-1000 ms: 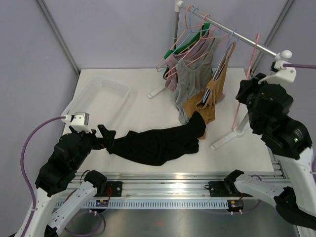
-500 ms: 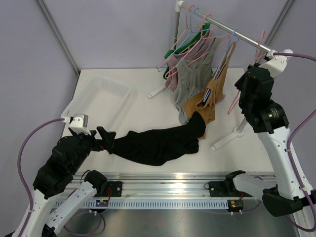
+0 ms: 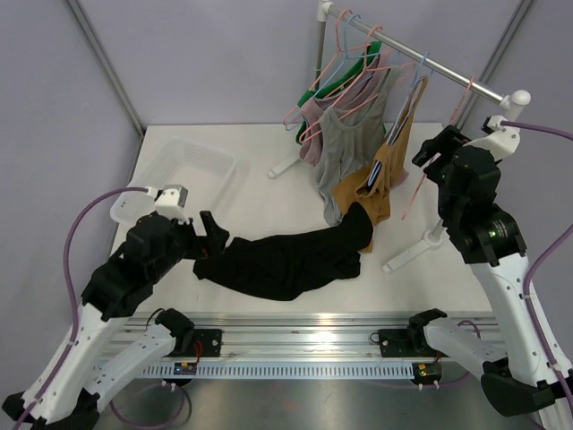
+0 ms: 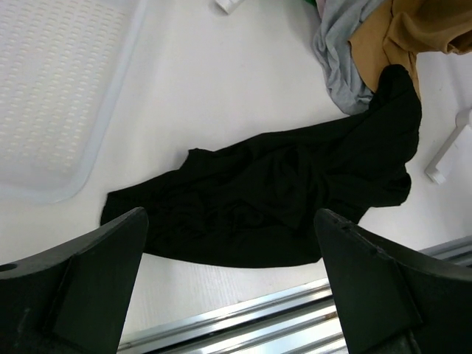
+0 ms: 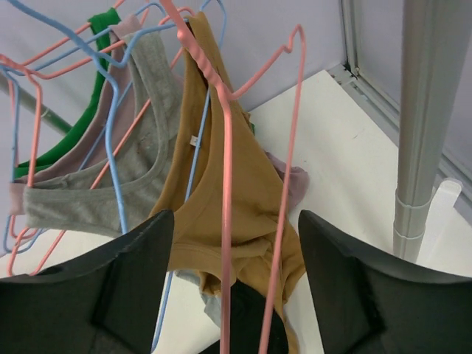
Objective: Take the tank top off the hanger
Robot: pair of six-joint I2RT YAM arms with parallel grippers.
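Shows, from above, a white counter [image 3: 269,193] with a pale basket [image 3: 183,175] at 9 o'clock. Shows a black tank top [image 3: 286,260] spread flat toward 6 o'clock. Shows a clothes rail [image 3: 421,63] at 1 o'clock, hung with a grey tank top [image 3: 345,148] and a mustard tank top [image 3: 380,179]. Takes in both arms at once, yet leaves the stand of either jaws hard to read.

Reveals, through the left wrist camera, the left jaws released: dark fingers [image 4: 81,280] spread wide at the lower corners, nothing between them. Looks down there on the black tank top [image 4: 273,199], flat on the counter below and clear of the jaws, with the basket [image 4: 51,88] at 10 o'clock. Touches grey and mustard cloth at its 1 o'clock end.

Reveals, through the right wrist camera, the right jaws released too: fingers [image 5: 354,295] either side of a bare pink hanger [image 5: 225,184], not pinching it. Places the mustard tank top [image 5: 251,192] just behind and the rack post [image 5: 428,110] at 3 o'clock.

Against a second ago: left jaws still open near the garment's 9 o'clock end, and a small level shift. Right arm repositioned beside the pink hanger [image 3: 413,193].

Black tank top: off any hanger, well apart from the right jaws.
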